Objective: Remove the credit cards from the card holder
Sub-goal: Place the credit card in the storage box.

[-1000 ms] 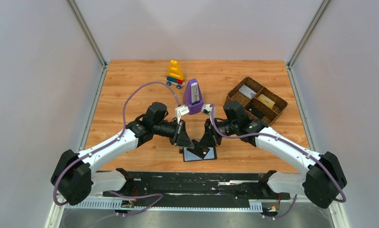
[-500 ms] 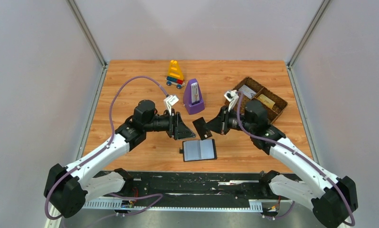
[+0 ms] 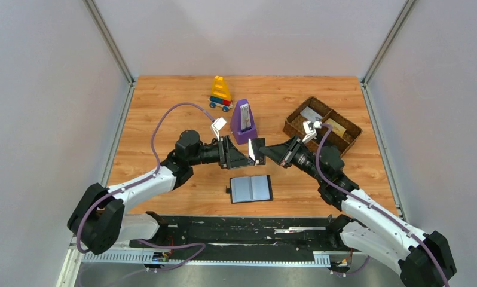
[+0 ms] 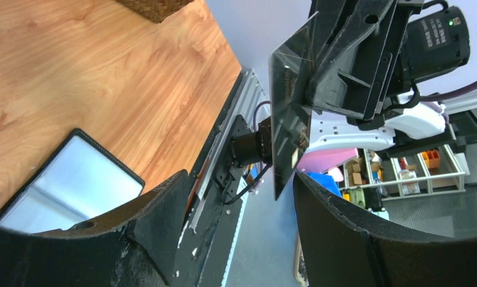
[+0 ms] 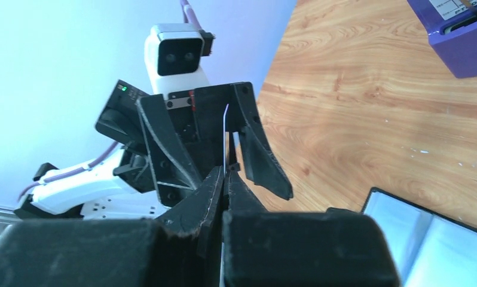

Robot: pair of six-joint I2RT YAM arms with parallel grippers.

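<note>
The card holder (image 3: pixel 251 189) lies open and flat on the table, its two grey-blue panels up; it also shows in the wrist views (image 4: pixel 75 179) (image 5: pixel 430 239). My right gripper (image 3: pixel 260 150) (image 5: pixel 226 173) is shut on a dark credit card (image 3: pixel 253 151) (image 4: pixel 287 113), held upright in the air above and behind the holder. In the right wrist view the card (image 5: pixel 226 134) shows edge-on. My left gripper (image 3: pixel 243 156) (image 4: pixel 239 197) faces it with jaws open, the card's free end between its fingers (image 5: pixel 257 149). I cannot tell if they touch it.
A brown woven divided tray (image 3: pixel 296 127) at the back right holds a grey card (image 3: pixel 311 113) and a yellow card (image 3: pixel 336 127). A purple metronome (image 3: pixel 243 122) stands just behind the grippers. A coloured block toy (image 3: pixel 220 93) sits farther back.
My right gripper already held the dark card in the air above the card holder and carried it further up and back. My left gripper opened, rose from the holder and swung round to the card.
</note>
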